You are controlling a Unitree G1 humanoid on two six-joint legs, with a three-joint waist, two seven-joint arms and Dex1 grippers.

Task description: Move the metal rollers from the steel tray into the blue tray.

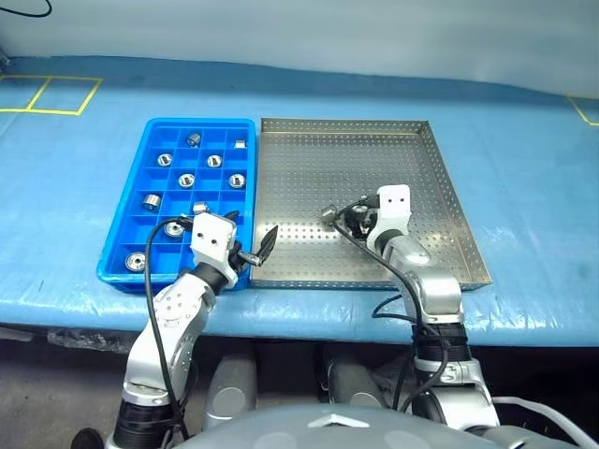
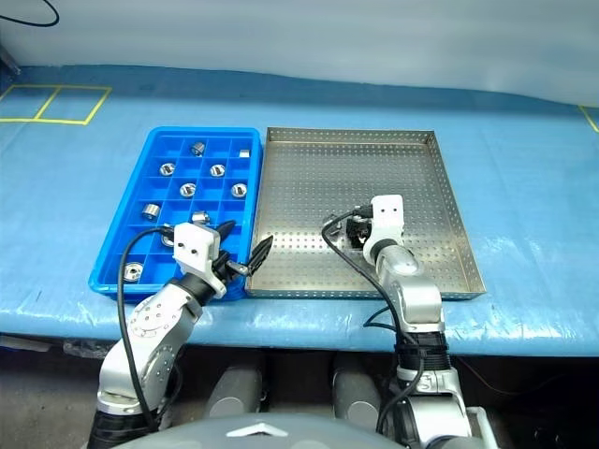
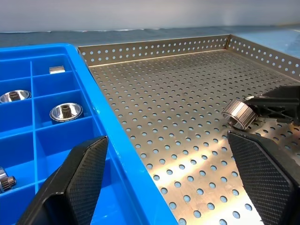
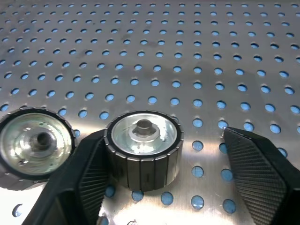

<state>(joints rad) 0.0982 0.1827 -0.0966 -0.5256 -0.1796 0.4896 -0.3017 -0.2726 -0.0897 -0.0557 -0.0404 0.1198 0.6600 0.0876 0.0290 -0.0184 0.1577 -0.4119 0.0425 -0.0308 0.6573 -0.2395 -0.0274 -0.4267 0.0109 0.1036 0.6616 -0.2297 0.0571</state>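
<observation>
Our right gripper point(image 4: 164, 173) stands with its fingers apart around a shiny ribbed metal roller point(image 4: 143, 152); we should centre it before closing, sparing its neighbour point(image 4: 35, 145).

A workshop bench: blue tarp point(image 1: 524, 168), yellow floor-style tape markings point(image 1: 56, 94).

No legible text, label, brand, number or sign appears on any surface in these views. The only markings are yellow taped outlines point(image 1: 56, 94) on the blue counter covering point(image 1: 524, 168), forming plain rectangles without lettering.
</observation>
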